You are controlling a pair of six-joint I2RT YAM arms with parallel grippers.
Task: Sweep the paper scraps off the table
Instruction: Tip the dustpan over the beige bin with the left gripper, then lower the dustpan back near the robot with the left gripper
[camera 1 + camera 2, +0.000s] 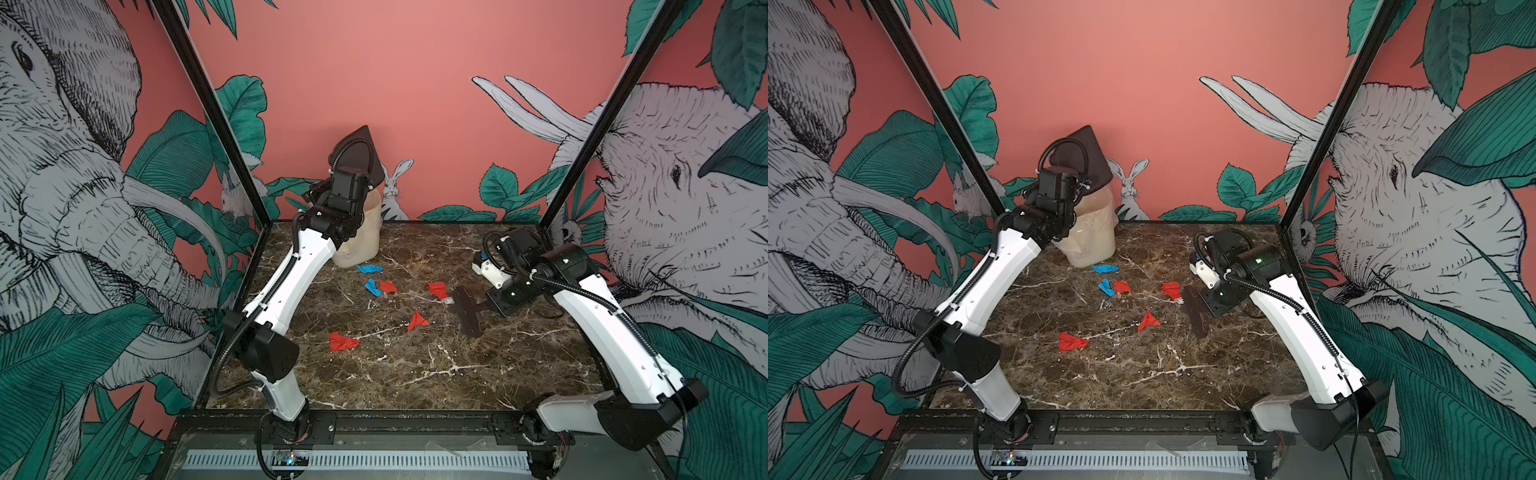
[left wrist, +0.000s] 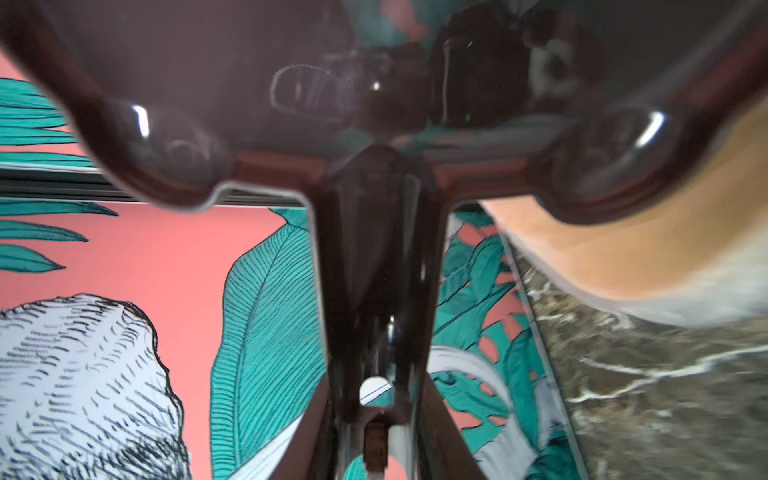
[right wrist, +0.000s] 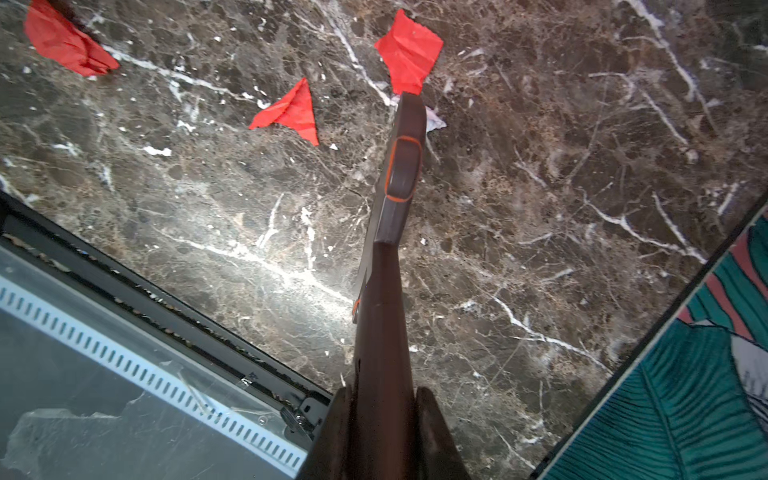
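Several paper scraps (image 1: 343, 341) — red and blue — lie loose on the surface (image 1: 415, 374), outside the cream bin (image 1: 361, 249), whose inside is hidden. Left claw (image 2: 376, 415) grips a dustpan (image 1: 357, 149) raised over it; right claw (image 3: 384, 432) clenches a brush (image 1: 467, 309)

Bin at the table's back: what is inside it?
Of the bin only the lined wall shows. The dustpan, held tilted over its top by the left gripper, and that arm cover the opening, so any contents are hidden.
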